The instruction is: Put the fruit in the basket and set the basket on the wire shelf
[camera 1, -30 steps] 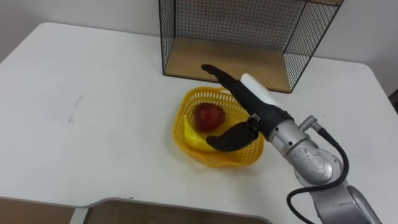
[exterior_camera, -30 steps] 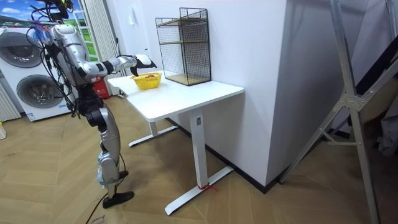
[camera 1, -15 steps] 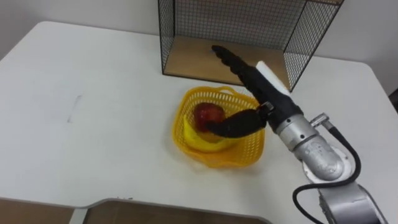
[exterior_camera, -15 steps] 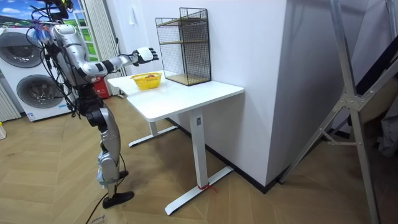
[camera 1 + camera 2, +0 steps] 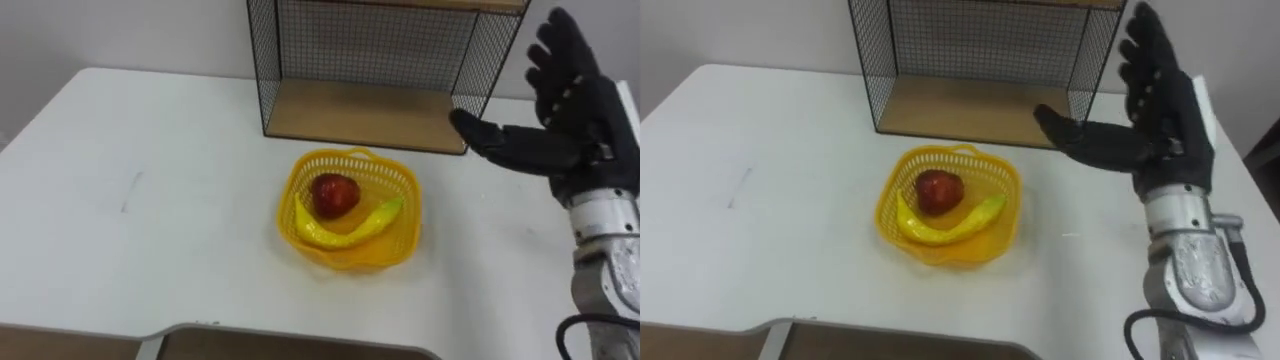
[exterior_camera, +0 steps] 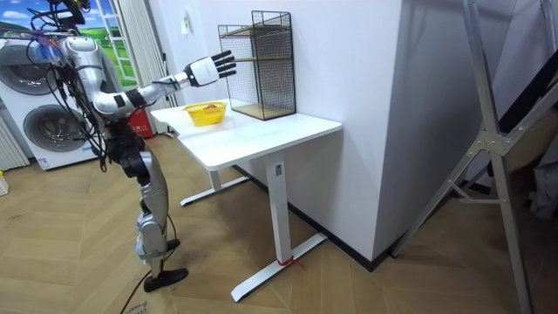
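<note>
Basket (image 5: 345, 256) with apple (image 5: 336, 194), banana (image 5: 352, 228) on table (image 5: 150, 210) | wire shelf (image 5: 365, 108) behind | right hand (image 5: 578, 110) aloft, fingers (image 5: 560, 40) spread, empty

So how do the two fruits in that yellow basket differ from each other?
The apple is red and round; the banana is yellow, long and curved. The apple sits at the back of the basket, nearer the wire shelf, while the banana lies in front of it, one end pointing up toward the right rim. Both rest inside the basket on the table.
</note>
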### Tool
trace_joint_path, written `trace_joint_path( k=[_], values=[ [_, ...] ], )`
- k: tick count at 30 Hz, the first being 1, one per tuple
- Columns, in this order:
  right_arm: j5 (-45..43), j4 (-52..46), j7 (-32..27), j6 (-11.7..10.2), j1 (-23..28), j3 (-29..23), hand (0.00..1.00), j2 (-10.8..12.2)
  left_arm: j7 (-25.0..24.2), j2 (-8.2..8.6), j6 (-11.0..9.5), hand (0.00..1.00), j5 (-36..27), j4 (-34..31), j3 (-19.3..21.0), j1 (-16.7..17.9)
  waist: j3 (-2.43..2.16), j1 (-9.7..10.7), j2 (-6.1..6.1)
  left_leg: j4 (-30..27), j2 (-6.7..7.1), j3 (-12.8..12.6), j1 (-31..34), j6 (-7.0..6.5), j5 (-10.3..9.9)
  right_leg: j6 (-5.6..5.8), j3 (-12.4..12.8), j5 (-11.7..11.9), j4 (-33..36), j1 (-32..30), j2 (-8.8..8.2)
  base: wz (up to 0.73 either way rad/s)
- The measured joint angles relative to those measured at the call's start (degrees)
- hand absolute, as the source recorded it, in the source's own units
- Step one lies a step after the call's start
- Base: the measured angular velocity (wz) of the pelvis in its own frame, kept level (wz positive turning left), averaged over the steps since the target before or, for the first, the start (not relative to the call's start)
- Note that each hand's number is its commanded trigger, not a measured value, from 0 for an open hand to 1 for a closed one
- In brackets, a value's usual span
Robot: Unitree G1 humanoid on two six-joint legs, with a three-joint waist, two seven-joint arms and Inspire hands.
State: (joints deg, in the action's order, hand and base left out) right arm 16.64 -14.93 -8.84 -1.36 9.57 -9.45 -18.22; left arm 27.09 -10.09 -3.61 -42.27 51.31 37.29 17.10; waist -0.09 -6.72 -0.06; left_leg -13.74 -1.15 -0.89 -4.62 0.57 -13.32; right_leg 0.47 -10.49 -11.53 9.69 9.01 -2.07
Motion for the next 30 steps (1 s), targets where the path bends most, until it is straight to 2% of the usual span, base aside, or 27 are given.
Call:
trace_joint_path(
  k=[1,2,3,4,5,7,10,13,14,17,19,22,26,28,30],
  values=[
    [-2.17,0.03,-1.66,0.00,1.20,-0.53,0.00,0.05,4.58,0.01,-0.61,0.00,-0.54,-4.91,1.85,-0.57,-0.07,-0.16,0.26,-0.09,0.01,0.01,0.07,0.00,0.00,-0.01,0.06,0.01,0.09,-0.09,0.01,-0.03],
    [-3.60,0.02,-2.43,-0.01,2.04,-0.89,0.00,0.05,7.17,0.05,-0.63,0.00,-0.28,-8.24,2.77,-0.98,-0.12,-0.54,0.31,-0.01,0.00,-0.01,-0.01,0.00,0.00,-0.01,0.22,0.01,0.09,-0.10,0.04,-0.07],
    [-4.92,0.03,-3.38,-0.04,3.44,-1.40,0.00,0.12,11.48,0.03,-1.37,0.00,0.85,-15.83,3.26,-1.27,-0.28,-1.55,0.43,0.18,-0.10,-0.43,-0.37,0.01,0.00,-0.01,0.82,0.01,0.09,-0.09,0.15,-0.14],
    [-4.95,0.03,-4.09,-0.06,3.85,-1.40,0.00,0.56,14.89,-0.03,-3.11,0.00,2.02,-22.40,3.21,-1.24,-0.39,-1.83,0.68,0.39,-0.10,-0.69,-0.66,0.01,0.00,-0.01,0.93,0.01,0.15,-0.04,0.16,-0.13],
    [-5.13,0.02,-4.32,-0.17,4.09,-1.38,0.00,0.95,16.65,-0.07,-3.98,0.00,3.09,-25.30,3.20,-1.20,-0.50,-1.91,0.81,0.45,-0.06,-0.67,-0.69,0.00,0.00,-0.01,0.95,0.01,0.18,-0.04,0.13,-0.10],
    [-6.08,0.03,-5.53,-0.64,5.60,-1.41,0.00,2.14,23.54,-0.03,-5.99,0.00,10.44,-37.18,3.02,-1.35,-0.66,-1.86,1.14,0.52,-0.04,-0.73,-0.93,-0.02,-0.01,0.00,1.15,0.00,0.15,0.02,0.10,-0.05],
    [-6.32,0.54,-7.35,-0.64,6.39,-1.45,0.00,2.44,29.03,0.02,-7.93,0.00,20.32,-47.75,2.94,-1.17,-0.69,-1.43,1.15,1.02,-0.05,-0.81,-1.05,-0.01,-0.01,0.02,1.39,-0.01,0.22,-0.31,0.12,-0.04],
    [-6.30,0.54,-7.51,-0.72,6.38,-1.58,0.00,2.62,31.90,0.26,-8.06,0.00,28.11,-55.87,2.08,-1.18,-0.73,-1.33,1.15,0.86,-0.05,-0.76,-1.07,0.00,0.02,0.03,1.45,-0.02,0.28,-0.65,0.14,-0.02],
    [-6.33,0.54,-7.48,-0.82,6.38,-1.56,0.00,2.73,32.23,0.30,-8.10,0.00,29.46,-57.22,1.58,-1.19,-0.73,-1.31,1.09,0.79,-0.05,-0.72,-1.09,0.00,0.02,0.03,1.35,-0.02,0.28,-0.57,0.12,0.07],
    [-6.26,1.66,-7.07,-2.81,6.31,-1.52,0.00,4.48,32.30,0.33,-8.68,0.00,34.74,-62.09,-2.35,-1.30,-0.31,-0.40,0.83,0.38,0.05,-0.02,-1.04,-0.01,0.01,0.04,0.24,-0.01,0.02,0.20,0.08,0.18],
    [-5.28,4.24,-5.92,-4.35,6.13,-0.95,0.00,4.96,31.19,0.45,-10.14,0.00,35.18,-63.96,-6.87,-1.30,0.26,0.05,0.84,0.23,0.05,0.25,-0.94,0.00,0.01,0.04,-0.22,-0.01,0.10,0.30,0.04,0.09],
    [-5.01,7.07,-3.95,-5.37,6.12,0.05,0.00,6.04,28.10,0.80,-10.48,0.00,35.22,-64.16,-13.89,-1.30,0.70,0.48,0.90,0.05,0.04,0.26,0.02,0.01,0.00,0.04,-0.23,-0.01,0.14,-0.09,0.06,0.00],
    [-4.68,8.58,-1.25,-5.62,6.17,1.78,0.00,7.91,22.05,1.03,-11.26,0.00,34.80,-64.16,-20.71,-1.31,0.75,2.06,0.89,0.10,0.11,0.46,0.15,0.01,0.01,0.04,-0.45,-0.01,0.16,0.00,0.04,0.02],
    [-3.06,10.39,0.63,-7.18,5.52,2.75,0.00,8.26,16.28,1.28,-12.88,0.00,32.00,-63.70,-25.77,-1.34,0.73,2.86,0.72,0.02,0.12,0.32,-0.01,0.00,0.02,0.04,-0.27,-0.01,0.14,-0.02,0.02,-0.04],
    [-2.81,12.76,2.13,-7.63,4.85,3.88,0.00,8.49,11.67,1.48,-12.99,0.00,29.07,-61.93,-29.32,-1.42,0.63,3.72,0.46,-0.01,0.12,0.25,-0.22,0.00,0.03,0.04,-0.24,-0.02,0.10,-0.04,0.01,0.00]
  ],
)
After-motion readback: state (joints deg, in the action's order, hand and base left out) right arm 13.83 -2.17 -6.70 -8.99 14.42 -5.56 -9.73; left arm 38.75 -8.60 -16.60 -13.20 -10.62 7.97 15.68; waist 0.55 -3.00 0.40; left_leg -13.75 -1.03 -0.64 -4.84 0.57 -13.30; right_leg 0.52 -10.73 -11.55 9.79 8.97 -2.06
